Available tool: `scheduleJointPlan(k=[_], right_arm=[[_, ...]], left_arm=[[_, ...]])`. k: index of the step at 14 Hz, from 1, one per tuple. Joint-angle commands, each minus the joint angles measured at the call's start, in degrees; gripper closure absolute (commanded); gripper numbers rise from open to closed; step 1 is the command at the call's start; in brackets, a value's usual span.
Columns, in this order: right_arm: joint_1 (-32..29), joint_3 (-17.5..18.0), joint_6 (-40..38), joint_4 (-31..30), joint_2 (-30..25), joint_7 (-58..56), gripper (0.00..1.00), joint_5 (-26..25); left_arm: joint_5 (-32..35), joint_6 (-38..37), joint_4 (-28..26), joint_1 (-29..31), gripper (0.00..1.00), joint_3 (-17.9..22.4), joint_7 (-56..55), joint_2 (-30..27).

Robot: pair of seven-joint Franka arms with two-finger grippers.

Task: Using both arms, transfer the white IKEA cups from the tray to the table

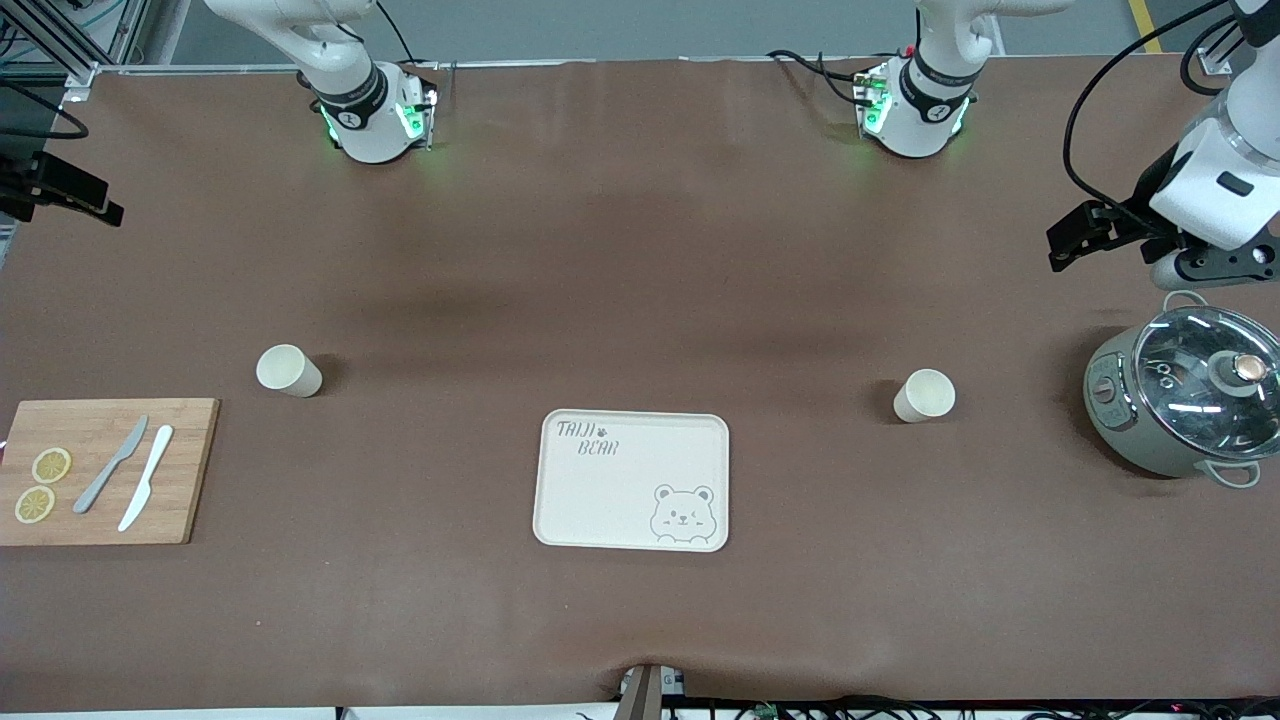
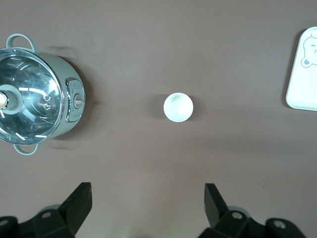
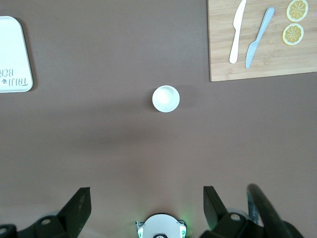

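Note:
Two white cups stand upright on the brown table, both apart from the tray. One cup [image 1: 289,371] is toward the right arm's end and shows in the right wrist view [image 3: 166,98]. The other cup [image 1: 924,395] is toward the left arm's end and shows in the left wrist view [image 2: 178,107]. My left gripper [image 1: 1080,238] [image 2: 147,198] is open and empty, high over the table near the pot. My right gripper [image 1: 65,190] [image 3: 147,201] is open and empty, high over the table's right-arm end.
A cream bear-print tray [image 1: 632,480] lies between the cups, nearer the front camera. A grey-green pot with a glass lid [image 1: 1185,400] stands at the left arm's end. A wooden board [image 1: 105,470] with two knives and lemon slices lies at the right arm's end.

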Motion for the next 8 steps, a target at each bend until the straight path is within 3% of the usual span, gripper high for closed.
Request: scheduleJointPlan(k=[1,8], right_arm=[[-0.8,0.7,0.0,-0.8,-0.9,-0.7,0.0,-0.6],[-0.8,0.7,-0.1,-0.9,-0.9,-0.7,0.0,-0.6]], left_arm=[[1.0,-1.3,1.9,0.1,0.0,-0.3,-0.1,0.7],[0.5,-1.4,1.9,0.4,0.0,-0.3,-0.2,0.5]])
